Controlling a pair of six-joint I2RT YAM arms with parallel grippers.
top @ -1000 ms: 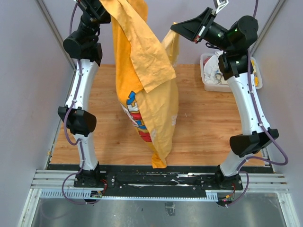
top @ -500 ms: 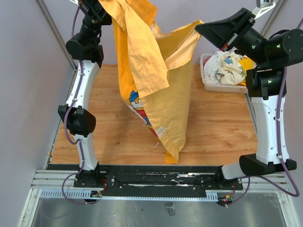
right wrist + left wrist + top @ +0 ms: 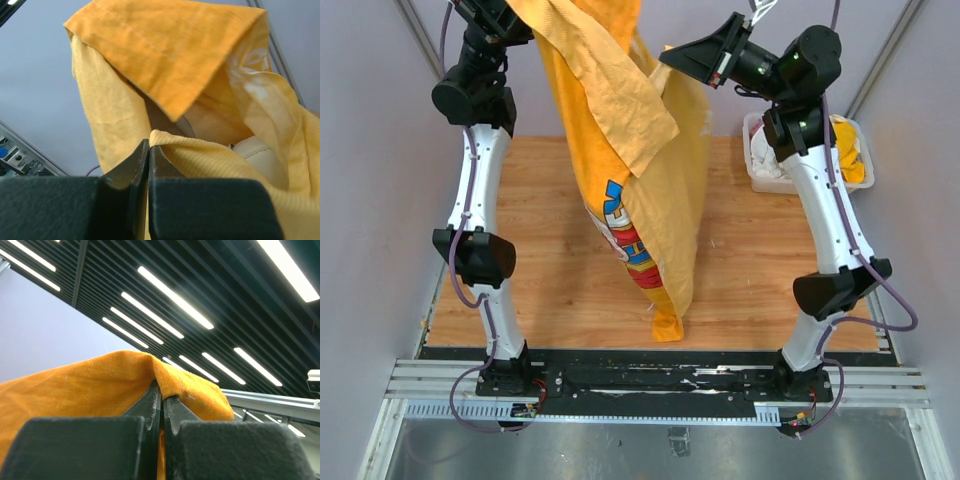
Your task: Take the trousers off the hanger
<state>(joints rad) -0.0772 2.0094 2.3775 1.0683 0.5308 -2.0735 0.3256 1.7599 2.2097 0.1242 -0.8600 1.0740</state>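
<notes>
Jaws of both arms pinching trousers [image 3: 642, 205], cloth hanging between

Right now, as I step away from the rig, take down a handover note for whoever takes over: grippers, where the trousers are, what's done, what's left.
Left gripper: shut, pinching a fold of the orange trousers, raised high.
Right gripper: shut on another edge of the same fabric, also raised.
Trousers: hanging between both arms above the table, lower end dangling toward its near edge.
Hanger: not clearly visible in any view, so I cannot confirm it is off.
To do: check the hanger is free, then set the trousers down.
</notes>
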